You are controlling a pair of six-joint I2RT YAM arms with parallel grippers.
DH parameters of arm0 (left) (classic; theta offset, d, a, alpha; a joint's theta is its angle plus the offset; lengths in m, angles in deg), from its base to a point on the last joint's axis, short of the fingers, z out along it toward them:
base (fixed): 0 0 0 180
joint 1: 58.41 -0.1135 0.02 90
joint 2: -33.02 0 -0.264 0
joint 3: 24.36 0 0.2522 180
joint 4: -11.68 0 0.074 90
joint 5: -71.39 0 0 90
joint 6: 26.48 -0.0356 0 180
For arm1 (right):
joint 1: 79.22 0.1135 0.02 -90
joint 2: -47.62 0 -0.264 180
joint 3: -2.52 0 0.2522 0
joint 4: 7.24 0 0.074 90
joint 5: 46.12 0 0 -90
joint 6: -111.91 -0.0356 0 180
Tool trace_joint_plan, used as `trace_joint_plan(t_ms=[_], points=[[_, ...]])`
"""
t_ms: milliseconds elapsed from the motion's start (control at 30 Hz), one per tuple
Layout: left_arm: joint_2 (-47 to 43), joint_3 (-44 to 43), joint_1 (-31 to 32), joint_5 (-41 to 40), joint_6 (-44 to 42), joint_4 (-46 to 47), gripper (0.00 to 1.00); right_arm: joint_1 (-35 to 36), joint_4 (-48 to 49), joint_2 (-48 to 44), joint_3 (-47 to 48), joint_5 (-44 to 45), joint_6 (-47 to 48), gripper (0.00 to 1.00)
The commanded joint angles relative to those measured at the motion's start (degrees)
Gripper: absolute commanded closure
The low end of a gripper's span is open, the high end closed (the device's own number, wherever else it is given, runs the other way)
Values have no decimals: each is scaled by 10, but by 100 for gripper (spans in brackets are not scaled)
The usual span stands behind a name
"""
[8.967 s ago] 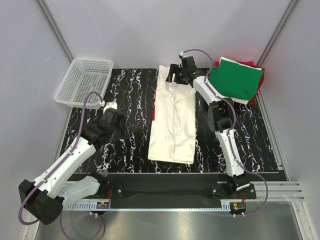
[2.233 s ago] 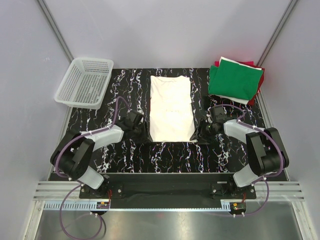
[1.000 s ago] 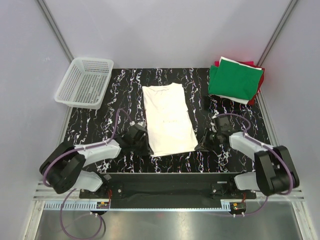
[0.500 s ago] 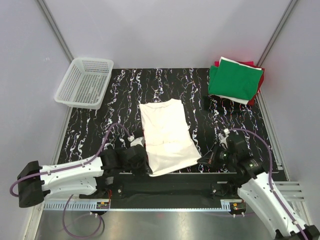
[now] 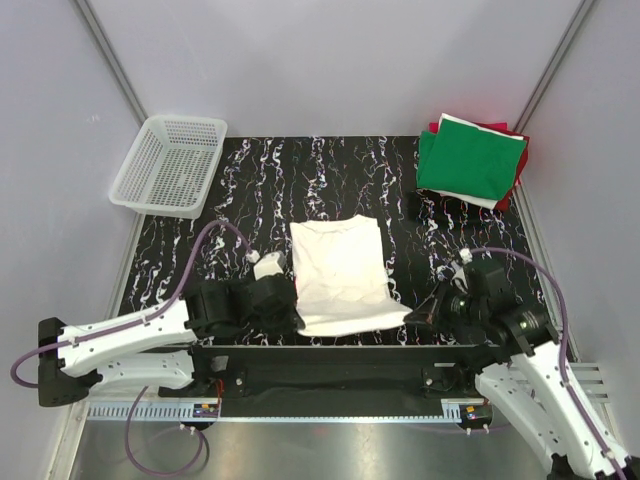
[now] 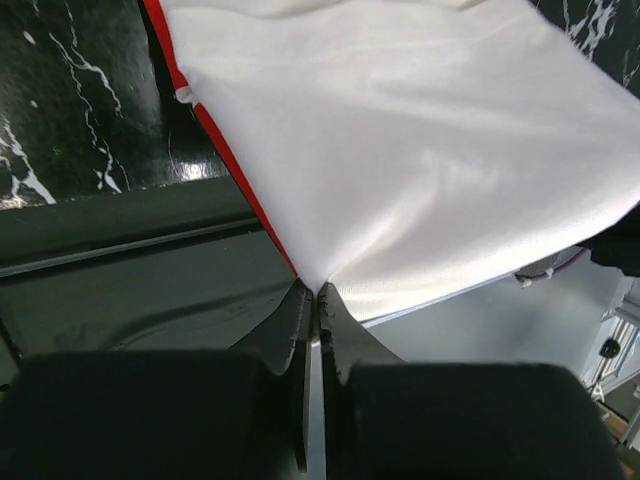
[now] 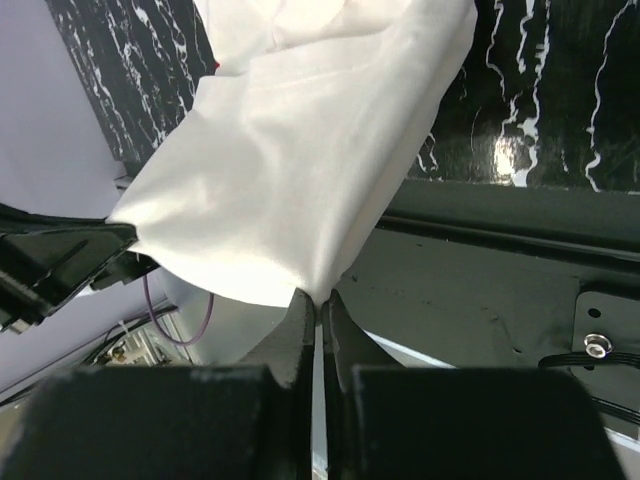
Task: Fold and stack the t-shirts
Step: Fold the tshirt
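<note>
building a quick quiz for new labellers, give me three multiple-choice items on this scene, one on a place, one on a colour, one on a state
1. Where is the white plastic mesh basket?
A) at the far-left corner of the black marbled table
B) at the near-right corner
C) in the centre

2. What colour is the top folded fabric t-shirt of the far-right stack?
A) blue
B) green
C) yellow

3. What state are the left end effector and right end effector in?
A) both open
B) both shut on the cream-white fabric t-shirt
C) one open, one shut

Answers: 1 A, the top view shows it far left. 2 B, its upper face is green. 3 B, each wrist view shows closed fingers pinching a shirt corner.
</note>
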Motion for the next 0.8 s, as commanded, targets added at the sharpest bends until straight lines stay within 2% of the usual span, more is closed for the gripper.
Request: trace_joint_plan(t_ms=[0, 300, 467, 767], points=[[5, -48, -35, -59, -29, -48, 95, 4, 45, 68, 70, 46, 41, 100], [31, -69, -183, 13, -141, -2, 94, 4, 93, 249, 185, 107, 103, 100], [78, -107, -237, 47, -196, 10, 95, -1, 93, 331, 255, 140, 140, 100], [148, -172, -307, 89, -260, 11, 95, -48, 100, 416, 327, 121, 187, 100]])
